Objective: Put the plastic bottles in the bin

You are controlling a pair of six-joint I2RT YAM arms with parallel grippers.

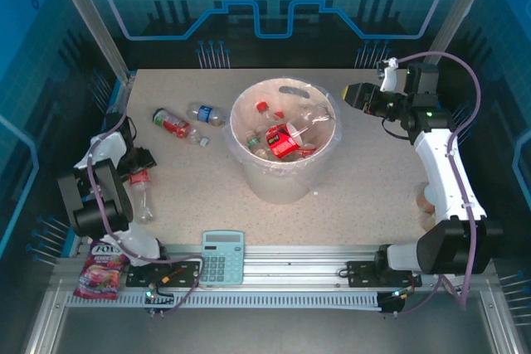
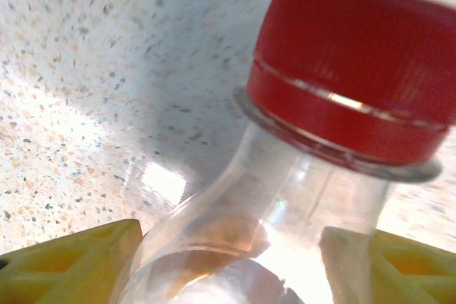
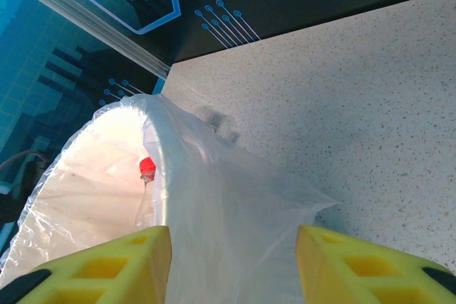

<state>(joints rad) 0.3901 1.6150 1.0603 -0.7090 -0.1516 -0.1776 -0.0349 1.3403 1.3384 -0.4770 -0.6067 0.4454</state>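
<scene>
Our left end effector (image 2: 231, 240) straddles a red-capped bottle (image 2: 285, 183) at its sloping shoulder; we cannot tell whether it grips yet. Squeezing that taper could squirt the bottle out (slick, round plastic). It lies on the desk (image 2: 64, 105), well left of the bin (image 1: 282, 176), long axis near-to-far, cap (image 2: 356, 69) pointing far. The right end effector (image 3: 234, 247) hangs part-open, empty, by the bin's rim.

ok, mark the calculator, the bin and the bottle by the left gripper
calculator (image 1: 222, 259), top external view, on its keypad.
bin (image 1: 282, 186), top external view, on its near outer wall.
bottle (image 2: 356, 69), left wrist view, on its red cap.
</scene>
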